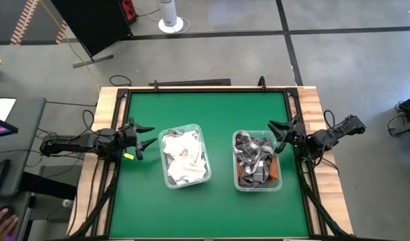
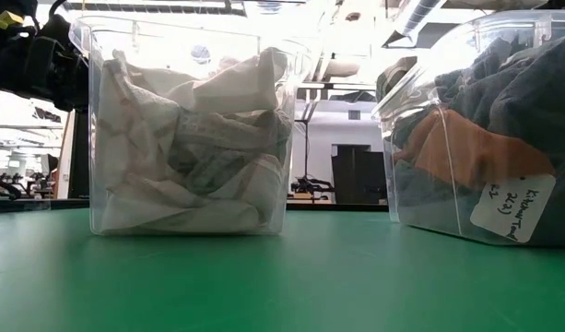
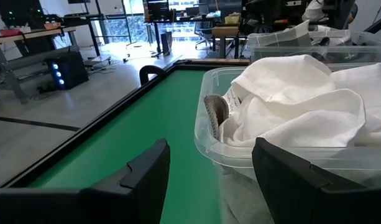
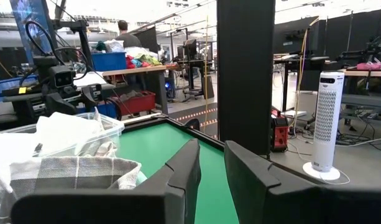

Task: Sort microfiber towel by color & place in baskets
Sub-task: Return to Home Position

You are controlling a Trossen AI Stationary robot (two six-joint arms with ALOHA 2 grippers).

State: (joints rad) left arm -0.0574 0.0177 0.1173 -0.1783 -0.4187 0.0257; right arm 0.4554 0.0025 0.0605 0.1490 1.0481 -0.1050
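Two clear plastic baskets stand side by side on the green table top. The left basket [image 1: 184, 158] [image 2: 185, 138] [image 3: 206, 134] holds crumpled white towels [image 1: 183, 154] [image 3: 302, 106]. The right basket [image 1: 257, 161] [image 2: 485, 129] holds grey and plaid towels [image 1: 255, 159] [image 4: 72, 171], with an orange-brown patch among them, and bears a white label [image 2: 512, 207]. My left gripper [image 1: 150, 135] [image 3: 209, 180] stands open and level just left of the left basket, touching nothing. My right gripper [image 1: 275, 134] [image 4: 209, 168] stands just right of the right basket, open by a narrow gap with nothing in it.
A raised black rim [image 1: 205, 92] and wooden edges [image 1: 108, 100] frame the green top. Free green surface lies near [image 1: 205, 211] and far [image 1: 205, 110] of the baskets. A person's hand [image 1: 1, 217] shows at the lower left beside the table. A white tower fan [image 4: 324, 124] stands on the floor.
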